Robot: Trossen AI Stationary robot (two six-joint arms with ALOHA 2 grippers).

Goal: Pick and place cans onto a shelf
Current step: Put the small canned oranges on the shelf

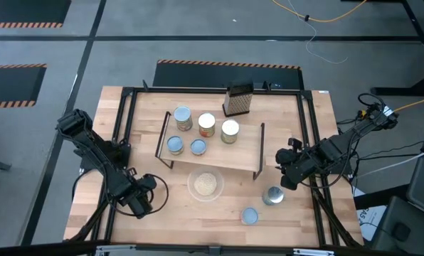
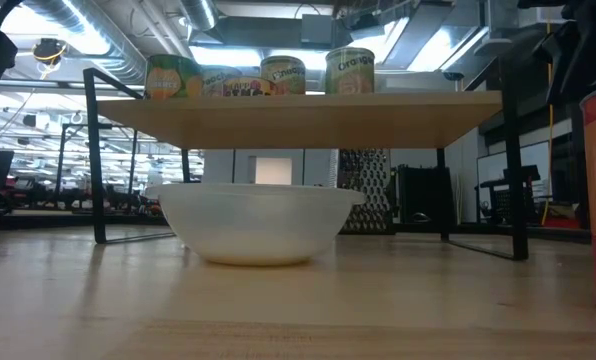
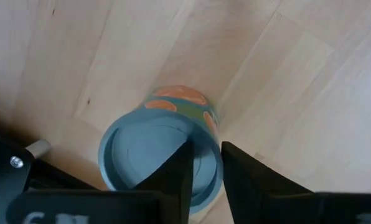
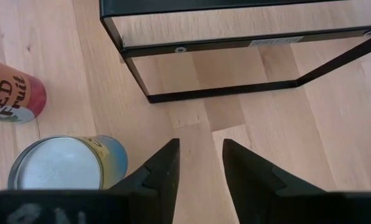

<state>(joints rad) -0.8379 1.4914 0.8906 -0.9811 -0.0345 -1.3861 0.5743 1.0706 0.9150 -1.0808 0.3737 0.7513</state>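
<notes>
Five cans [image 1: 206, 124] on the shelf [image 1: 237, 151], three tall at its far edge and two short blue-topped nearer, one reading "Orange" in the low view; two more on the bench [image 1: 308, 117] by the right gripper [image 1: 289, 179], a silver-topped one [image 1: 272, 195] and a blue-topped one [image 1: 249, 216], with a dish [image 1: 205, 184] between the arms. Left gripper [image 3: 204, 165]: fingers narrowly parted over the rim of a blue-topped can [image 3: 159, 154] seen only in its wrist view; whether they grip it cannot be told. Right gripper: fingers slightly apart, holding nothing, over bare bench near the shelf leg, its wrist view showing a red can [image 4: 12, 93] lettered "Fruit".
</notes>
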